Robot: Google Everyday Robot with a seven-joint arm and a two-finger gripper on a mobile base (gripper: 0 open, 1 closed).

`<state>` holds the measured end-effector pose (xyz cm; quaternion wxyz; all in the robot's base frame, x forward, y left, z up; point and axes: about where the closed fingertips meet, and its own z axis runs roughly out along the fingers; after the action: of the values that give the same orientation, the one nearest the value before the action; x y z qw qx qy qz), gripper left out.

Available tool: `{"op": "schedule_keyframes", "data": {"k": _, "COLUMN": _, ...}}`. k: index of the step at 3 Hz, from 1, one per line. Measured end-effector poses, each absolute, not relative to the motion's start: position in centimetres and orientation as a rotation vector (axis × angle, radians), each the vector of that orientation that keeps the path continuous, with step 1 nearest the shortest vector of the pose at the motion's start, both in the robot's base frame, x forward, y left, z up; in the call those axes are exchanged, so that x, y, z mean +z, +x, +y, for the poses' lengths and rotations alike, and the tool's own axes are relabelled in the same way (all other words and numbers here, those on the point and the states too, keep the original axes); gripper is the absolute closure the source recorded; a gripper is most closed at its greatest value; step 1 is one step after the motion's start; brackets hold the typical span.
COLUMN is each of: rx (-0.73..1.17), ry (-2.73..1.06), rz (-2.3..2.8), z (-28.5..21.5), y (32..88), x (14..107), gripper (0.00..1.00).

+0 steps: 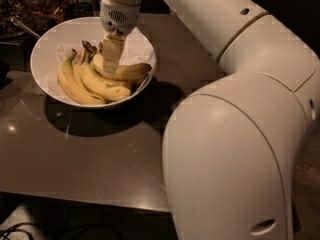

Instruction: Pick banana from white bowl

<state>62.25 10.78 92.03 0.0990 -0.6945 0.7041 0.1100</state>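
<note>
Where the dark tabletop [75, 159] reaches its left end, the white bowl [50, 36] sits near the far edge, with dim clutter behind it that cannot be made out. Inside the bowl, on a crumpled paper lining [137, 44], a cluster of bananas [80, 84] fills the left and near side, its stems pointing toward the far rim. Just right of that cluster lies the banana [132, 71], the single one. It rests against the cluster's upper side and reaches the bowl's right wall. Its long axis runs roughly left to right, with its dark tip at the right rim.

The hand [111, 69] hangs straight down over the banana's left half, its tip at or touching the peel. The fruit therefore lies directly below the hand and stretches away to its right. Whether the hand is open or closed, or has hold of anything, cannot be told. By this layout, a grasp would need to span the banana across its width, not along it.

Above the hand, the wrist housing [120, 11] stands vertical. From it the arm [240, 29] slopes away rightward into the big white shell [230, 159] that fills the right of the view.
</note>
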Motion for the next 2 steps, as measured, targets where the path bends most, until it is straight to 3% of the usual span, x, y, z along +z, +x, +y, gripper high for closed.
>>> {"op": "schedule_keyframes", "data": {"k": 2, "rx": 0.487, "ry": -2.020, "rz": 2.139, "z": 11.0, "y": 62.8, "x": 89.5, "gripper": 0.35}}
